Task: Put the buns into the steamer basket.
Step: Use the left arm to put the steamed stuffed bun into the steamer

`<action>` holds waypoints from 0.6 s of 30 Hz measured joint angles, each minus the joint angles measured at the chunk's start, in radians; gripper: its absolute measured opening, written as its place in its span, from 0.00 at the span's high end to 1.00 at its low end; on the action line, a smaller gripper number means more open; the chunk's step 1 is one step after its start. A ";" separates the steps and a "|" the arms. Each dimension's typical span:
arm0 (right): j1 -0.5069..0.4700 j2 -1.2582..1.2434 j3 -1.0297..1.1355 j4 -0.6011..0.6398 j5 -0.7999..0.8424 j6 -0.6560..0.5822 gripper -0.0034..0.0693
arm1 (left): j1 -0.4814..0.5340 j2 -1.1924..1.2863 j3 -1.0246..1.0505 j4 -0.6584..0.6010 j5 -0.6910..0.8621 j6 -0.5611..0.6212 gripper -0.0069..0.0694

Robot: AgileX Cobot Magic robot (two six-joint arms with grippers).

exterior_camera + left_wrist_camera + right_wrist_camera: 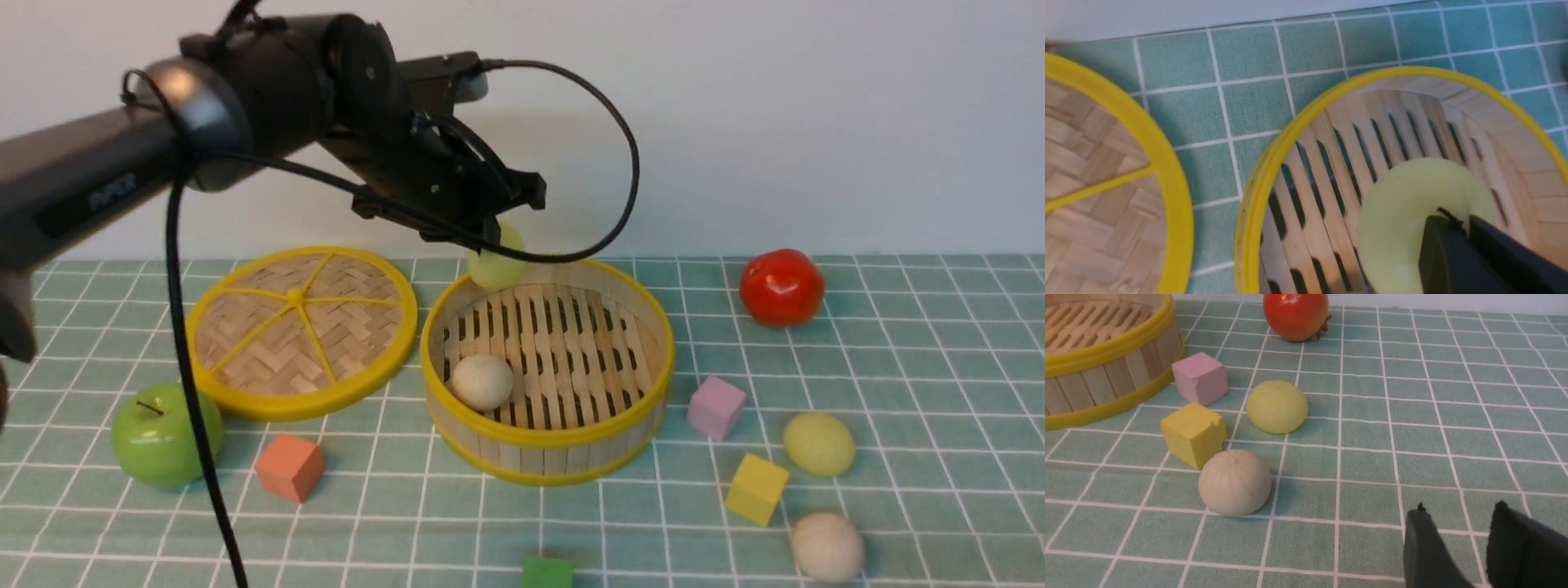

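Note:
The steamer basket [549, 437] stands mid-table with one off-white bun [482, 381] on its slatted floor. My left gripper [493, 235] is shut on a pale yellow-green bun [495, 261] and holds it above the basket's back left rim. In the left wrist view the close-set fingers [1459, 218] pinch this bun [1396, 220] over the slats [1331, 163]. A second yellow-green bun [818, 443] and an off-white bun [826, 545] lie on the table to the right. They show in the right wrist view [1277, 406] [1235, 482]. My right gripper [1459, 506] is open, empty and low over the cloth, short of them.
The woven lid [300, 331] lies left of the basket. A green apple [166, 434] and an orange cube [289, 466] are at front left. A pink cube [716, 407], a yellow cube [756, 488], a green cube [547, 572] and a red fruit [781, 287] are nearby.

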 joint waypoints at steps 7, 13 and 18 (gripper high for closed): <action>0.000 0.000 0.000 0.000 0.000 0.000 0.62 | 0.000 0.102 0.000 0.000 -0.063 0.003 0.79; 0.000 0.000 0.000 0.000 0.000 0.000 0.62 | 0.000 0.105 0.001 0.000 -0.063 0.003 0.49; 0.000 0.000 0.000 0.000 0.000 0.000 0.62 | 0.000 0.064 -0.015 0.003 0.016 0.003 0.32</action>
